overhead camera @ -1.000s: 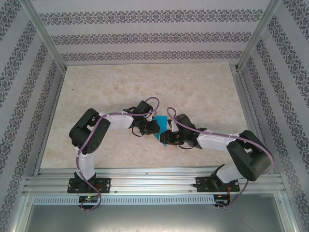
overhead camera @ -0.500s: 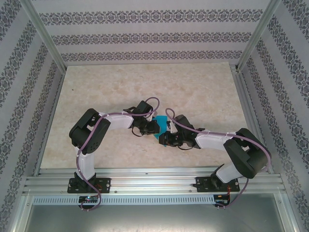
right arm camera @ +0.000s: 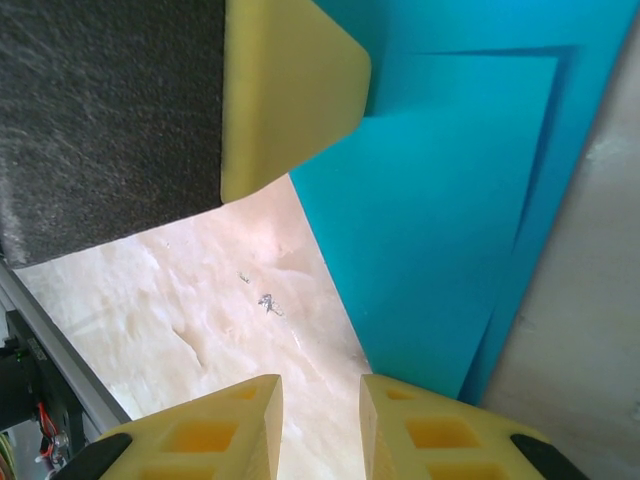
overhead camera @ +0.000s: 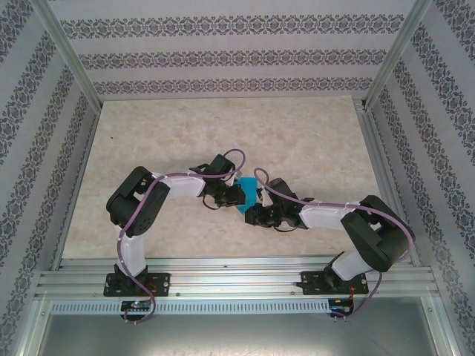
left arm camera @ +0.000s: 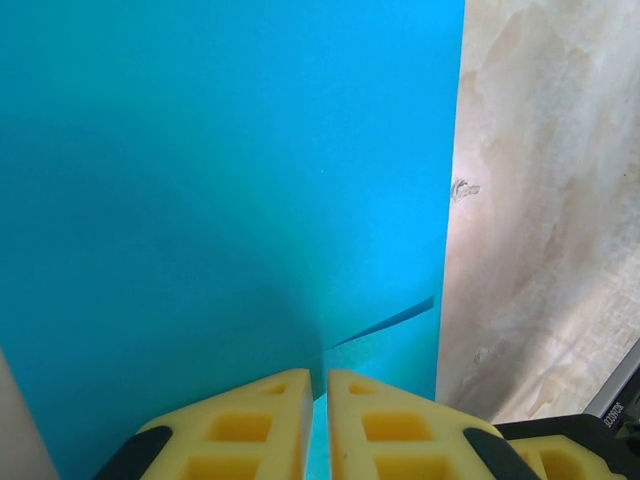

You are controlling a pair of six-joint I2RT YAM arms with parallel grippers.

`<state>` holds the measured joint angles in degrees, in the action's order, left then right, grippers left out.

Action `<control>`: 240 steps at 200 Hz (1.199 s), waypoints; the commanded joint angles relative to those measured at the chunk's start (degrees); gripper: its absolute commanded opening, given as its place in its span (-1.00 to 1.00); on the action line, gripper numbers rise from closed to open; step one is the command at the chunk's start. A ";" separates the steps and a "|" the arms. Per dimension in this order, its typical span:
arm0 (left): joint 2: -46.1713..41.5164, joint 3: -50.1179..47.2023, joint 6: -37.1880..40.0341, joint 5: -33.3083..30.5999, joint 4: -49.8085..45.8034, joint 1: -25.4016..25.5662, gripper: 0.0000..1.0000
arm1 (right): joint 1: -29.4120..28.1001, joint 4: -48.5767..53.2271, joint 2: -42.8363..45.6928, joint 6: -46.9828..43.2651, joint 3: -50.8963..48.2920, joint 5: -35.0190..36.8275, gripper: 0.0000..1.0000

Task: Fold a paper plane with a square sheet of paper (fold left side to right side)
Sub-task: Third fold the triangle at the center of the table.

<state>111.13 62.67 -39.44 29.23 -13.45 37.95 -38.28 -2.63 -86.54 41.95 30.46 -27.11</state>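
Paper (overhead camera: pixel 247 194) sits near middle of table (overhead camera: pixel 223 133), between both grippers. Partly folded: one cyan layer over another, edges offset (right arm camera: pixel 440 200). Left gripper (left arm camera: pixel 319 378) has jaws almost together, pinching paper edge; cyan sheet (left arm camera: pixel 220 180) spreads beyond its fingers. Right gripper (right arm camera: pixel 320 385) sits just beside paper's lower corner, jaws slightly spread, bare table in gap, nothing gripped.

Elbows bent inward, left end effector (left arm camera: pixel 318 378) pinched closed, right end effector (right arm camera: pixel 320 390) slightly parted.
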 commanded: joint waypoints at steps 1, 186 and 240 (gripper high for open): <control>2.16 -0.53 1.37 -3.60 -3.73 0.98 -0.69 | -1.15 0.79 -0.93 0.47 -1.32 -0.09 -0.47; -8.93 2.54 4.42 -2.76 -4.85 -1.56 -0.56 | 0.30 8.46 -4.04 2.91 -3.48 4.66 -0.84; -13.97 -3.63 3.03 0.56 -1.28 -0.73 -0.64 | 1.15 7.95 -4.95 2.80 -3.39 4.26 -0.89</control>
<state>97.73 62.59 -36.42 27.77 -16.78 36.77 -37.71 -1.83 -88.23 44.56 29.61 -26.79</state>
